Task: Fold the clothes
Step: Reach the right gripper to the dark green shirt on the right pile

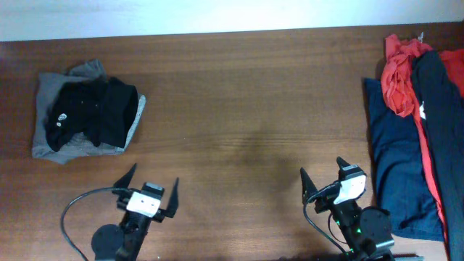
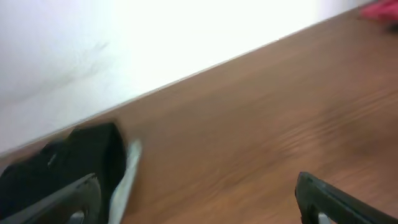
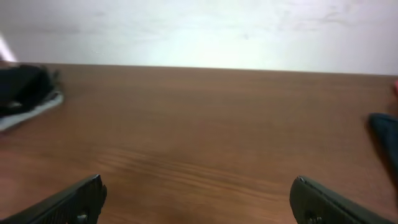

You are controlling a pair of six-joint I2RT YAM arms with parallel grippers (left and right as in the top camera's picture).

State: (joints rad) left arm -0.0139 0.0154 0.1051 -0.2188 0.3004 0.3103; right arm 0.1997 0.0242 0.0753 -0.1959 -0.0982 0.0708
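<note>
While both arms sit at the near edge of the table (image 1: 246,94), the left claw (image 1: 155,175) stands wide open and holds nothing, its fingers (image 2: 336,200) spread over bare wood. The right claw (image 1: 321,167), toward the right end of that near edge, is just as wide open and also empty.

At the far left lies a small stack: a grey garment (image 1: 51,90) underneath and a black garment (image 1: 94,112) on top, with a small white mark on the black cloth. The stack lies just beyond the left claw.

Along the right edge lies a loose pile. A crumpled red garment (image 1: 399,76) is at its far end, a navy garment (image 1: 395,170) spreads toward the near side, and a long dark garment (image 1: 442,109) lies over the red cloth. The right claw is just left of the navy garment, not touching it.
</note>
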